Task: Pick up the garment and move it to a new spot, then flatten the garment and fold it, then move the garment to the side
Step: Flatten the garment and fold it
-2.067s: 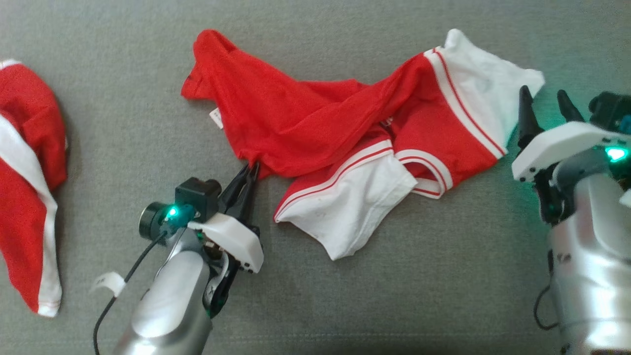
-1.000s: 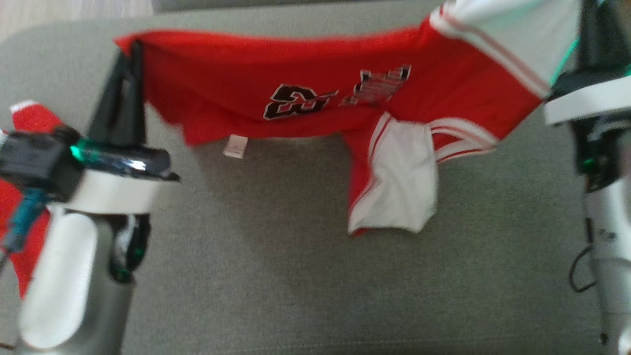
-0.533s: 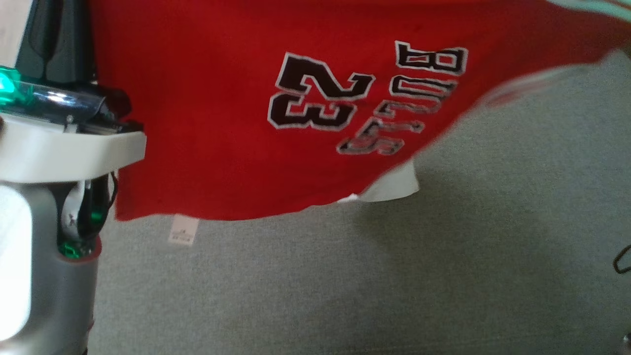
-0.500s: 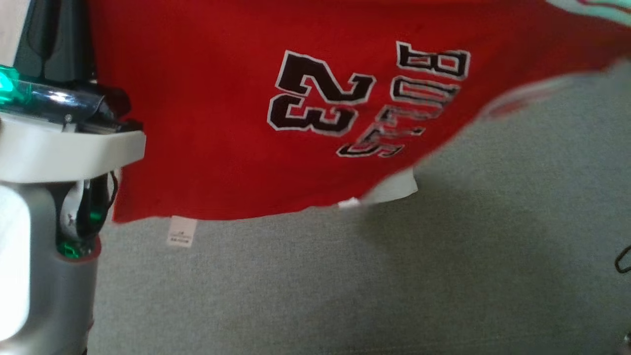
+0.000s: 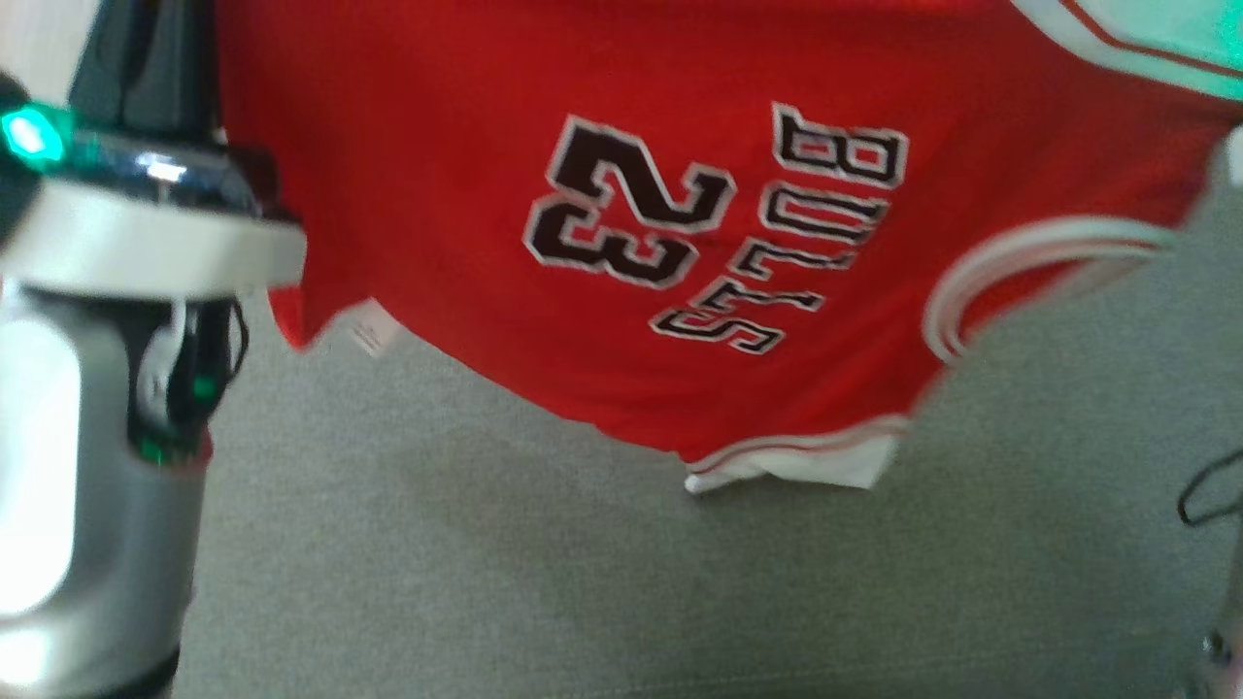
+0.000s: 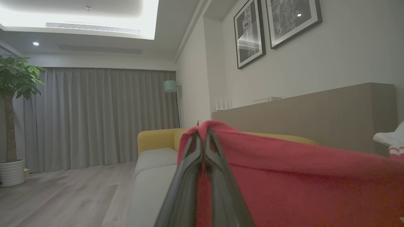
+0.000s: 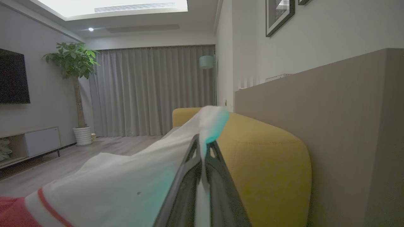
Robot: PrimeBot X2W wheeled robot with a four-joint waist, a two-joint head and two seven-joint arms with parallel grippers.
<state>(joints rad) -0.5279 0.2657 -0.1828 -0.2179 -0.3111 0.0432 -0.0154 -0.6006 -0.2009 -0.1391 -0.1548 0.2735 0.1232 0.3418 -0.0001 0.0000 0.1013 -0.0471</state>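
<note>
While the garment [image 5: 680, 243] hangs spread over the grey cushion [image 5: 583, 582], the left gripper [image 6: 203, 134] clamps its red corner at ten o'clock, the right gripper [image 7: 203, 142] its white edge at two.

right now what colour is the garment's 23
Black edged white, on the red garment; best in head view.

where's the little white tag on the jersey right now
In the head view, the white tag hangs off the red jersey at its lower left corner, left of the black 23 and above the grey cushion.
</note>
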